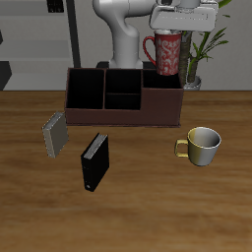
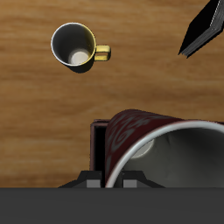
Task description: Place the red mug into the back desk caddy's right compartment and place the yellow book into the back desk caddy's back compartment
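The white gripper (image 1: 182, 24) has its fingers closed on the rim of the red speckled mug (image 1: 167, 53), though the fingertips themselves are hidden behind it. The mug hangs upright, mouth up, handle toward the caddy's middle, above the wide end cell (image 1: 165, 83) of the long dark brown-maroon desk caddy (image 1: 123, 112). On the open wooden tabletop (image 1: 148, 197) nearer the front, the small grey-tan book (image 1: 54, 133) stands clear of the caddy wall, near a black book (image 1: 94, 160).
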